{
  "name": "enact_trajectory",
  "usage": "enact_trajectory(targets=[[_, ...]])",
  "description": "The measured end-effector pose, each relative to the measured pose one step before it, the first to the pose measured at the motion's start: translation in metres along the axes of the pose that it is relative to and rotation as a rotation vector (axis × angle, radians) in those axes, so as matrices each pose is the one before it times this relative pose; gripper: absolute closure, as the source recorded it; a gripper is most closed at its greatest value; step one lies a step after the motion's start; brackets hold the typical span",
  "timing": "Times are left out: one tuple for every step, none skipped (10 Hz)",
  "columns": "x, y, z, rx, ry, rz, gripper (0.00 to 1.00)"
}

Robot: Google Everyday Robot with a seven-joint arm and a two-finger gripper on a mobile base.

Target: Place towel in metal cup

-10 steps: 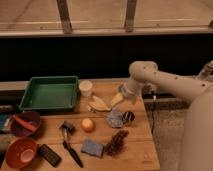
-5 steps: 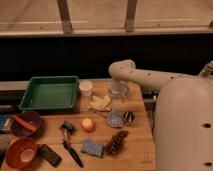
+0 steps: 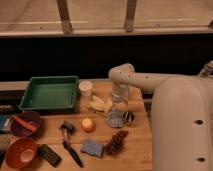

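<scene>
The towel (image 3: 115,118), a small grey-blue cloth, lies on the wooden table right of centre. Touching its right side stands the metal cup (image 3: 129,117), short, dark and shiny. My gripper (image 3: 120,95) hangs from the white arm's bent wrist just behind the towel and a little above the table. It points down, open, with nothing in it. The arm's thick white body fills the right side of the view and hides the table's right edge.
A green tray (image 3: 50,93) sits back left with a white cup (image 3: 86,88) beside it. Yellow peels (image 3: 100,104), an orange (image 3: 88,124), a blue sponge (image 3: 92,148), grapes (image 3: 116,142), a brush (image 3: 70,145), a black remote (image 3: 48,155) and two bowls (image 3: 25,124) crowd the table.
The arm has swung left and nearer the camera, so it now looms larger on the right. The gripper has shifted slightly left and stays open above the table. Nothing on the table has moved.
</scene>
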Motion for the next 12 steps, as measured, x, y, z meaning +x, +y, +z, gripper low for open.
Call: enact_trajectory(targets=[[0.00113, -0.00192, 0.00594, -0.00583, 0.00929, 0.01313, 0.20], [0.00101, -0.00196, 0.00631, -0.00842, 0.00892, 0.01413, 0.22], [0.00145, -0.00131, 0.00462, -0.01608, 0.00749, 0.01491, 0.29], [0.00121, -0.00107, 0.00169, -0.00966, 0.00324, 0.00947, 0.37], [0.00218, -0.00145, 0.00312, -0.01179, 0.00632, 0.01153, 0.48], [0.00234, -0.00135, 0.00212, -0.01271, 0.00280, 0.00961, 0.61], [0.00194, -0.00044, 0.00002, -0.00618, 0.00004, 0.00519, 0.69], [0.00297, 0.00085, -0.00092, -0.00676, -0.00053, 0.00283, 0.81], [0.00172, 0.00222, -0.00013, -0.00456, -0.00028, -0.00212, 0.88], [0.00165, 0.00394, -0.00004, -0.00633, -0.00020, -0.00414, 0.97], [0.00037, 0.00433, -0.00085, -0.01007, -0.00267, -0.00372, 1.00], [-0.00036, 0.00281, -0.00285, -0.01011, -0.00638, -0.00473, 1.00]])
